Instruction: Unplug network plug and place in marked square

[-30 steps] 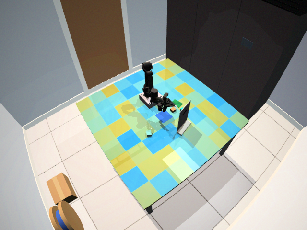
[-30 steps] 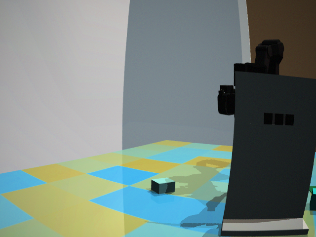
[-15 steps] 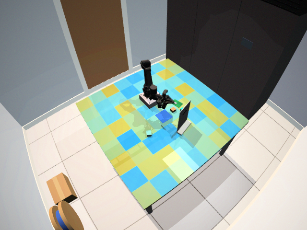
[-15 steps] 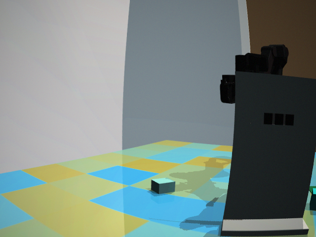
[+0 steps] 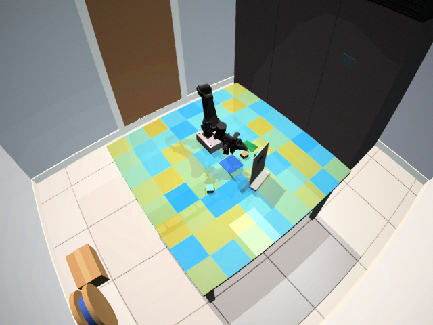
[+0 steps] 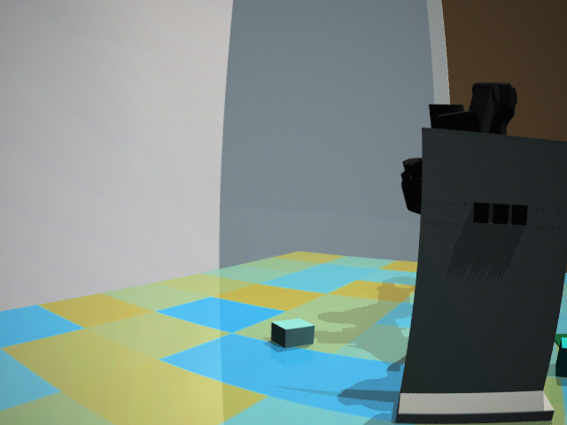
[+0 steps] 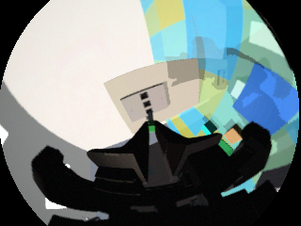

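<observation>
The upright panel [image 5: 259, 162] [image 6: 480, 320] [image 7: 118, 91] stands on a pale base. Its front carries a grey socket plate [image 7: 132, 105] with three dark openings in a row. My gripper [image 5: 247, 151] [image 7: 150, 123] is shut on the plug, in front of the panel and above the table. Of the plug, a green part [image 7: 151, 128] and a thin dark part show at the fingertips; the plug appears out of the socket. A blue square [image 5: 231, 164] [image 7: 270, 99] and a smaller green patch [image 5: 250, 145] [image 7: 226, 147] lie on the table. In the exterior view the panel hides the fingers.
An orange block [image 5: 243, 154] [image 7: 232, 136] lies between the blue square and green patch. A cyan block [image 5: 256, 154] [image 6: 563, 357] is near the panel. A pale teal block [image 5: 210, 188] [image 6: 292, 333] [image 7: 238, 89] stands on the blue square's other side.
</observation>
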`<state>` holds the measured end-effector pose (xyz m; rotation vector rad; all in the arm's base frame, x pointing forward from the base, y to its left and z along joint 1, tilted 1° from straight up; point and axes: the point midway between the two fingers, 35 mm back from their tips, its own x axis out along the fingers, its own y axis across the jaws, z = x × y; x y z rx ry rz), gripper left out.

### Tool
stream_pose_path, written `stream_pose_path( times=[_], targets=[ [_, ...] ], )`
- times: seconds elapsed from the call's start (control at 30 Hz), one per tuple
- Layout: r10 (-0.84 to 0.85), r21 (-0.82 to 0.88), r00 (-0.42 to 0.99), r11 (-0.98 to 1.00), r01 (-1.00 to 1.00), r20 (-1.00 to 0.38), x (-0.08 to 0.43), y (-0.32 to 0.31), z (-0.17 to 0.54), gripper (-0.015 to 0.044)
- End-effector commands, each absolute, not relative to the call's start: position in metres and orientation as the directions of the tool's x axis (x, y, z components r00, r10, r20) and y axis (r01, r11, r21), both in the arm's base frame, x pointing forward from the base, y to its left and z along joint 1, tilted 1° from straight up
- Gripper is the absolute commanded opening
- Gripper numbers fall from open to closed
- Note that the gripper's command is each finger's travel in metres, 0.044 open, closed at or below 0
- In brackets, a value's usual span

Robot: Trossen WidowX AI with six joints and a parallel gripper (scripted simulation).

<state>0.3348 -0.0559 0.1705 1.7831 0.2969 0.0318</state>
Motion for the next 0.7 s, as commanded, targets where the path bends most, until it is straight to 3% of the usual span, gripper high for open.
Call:
stream_pose_path(
  times=[0.0, 0.67],
  targets=[
    [0.163, 0.929, 0.963, -0.272, 0.252, -0.213, 0.337, -0.054, 0.159, 0.0],
    [-0.067, 0.708, 0.782, -0.478, 0.52, -0.619, 0.312, -0.043, 0.086, 0.0]
  ],
)
